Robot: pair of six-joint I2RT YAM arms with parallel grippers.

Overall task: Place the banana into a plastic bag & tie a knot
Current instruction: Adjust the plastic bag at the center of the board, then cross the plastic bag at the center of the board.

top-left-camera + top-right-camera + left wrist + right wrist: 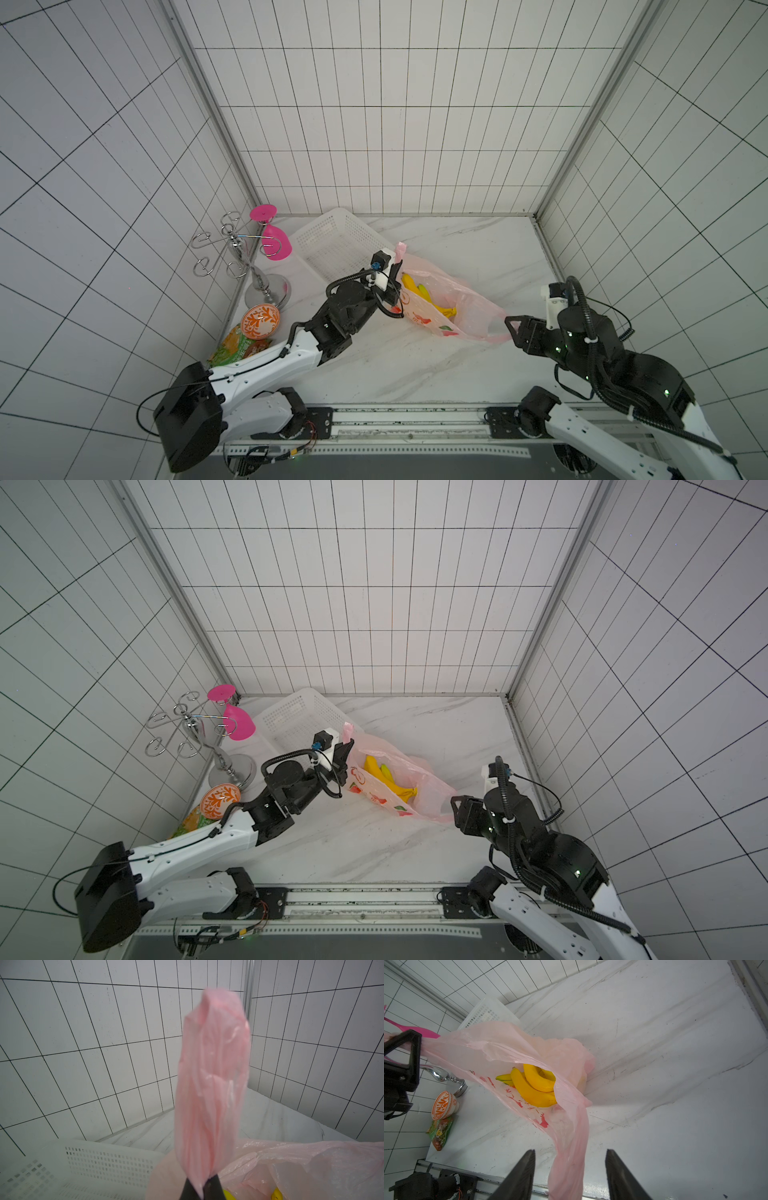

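Observation:
The pale-pink plastic bag (465,309) lies on the marble table, mouth open, with the yellow banana bunch (430,300) inside it (533,1088). My left gripper (397,266) is shut on one bag handle (212,1076), which stands up above the jaws, holding that side raised. At the bag's other end my right gripper (571,1150) is open. The second handle (571,1169) passes loosely between its fingers (525,1167), with a gap on each side. No knot shows in any view.
A white perforated basket (332,241) stands right behind the left gripper. At the far left are a chrome glass rack (235,253) with a pink glass (275,245), an orange-patterned bowl (259,320) and a green-orange snack packet (232,347).

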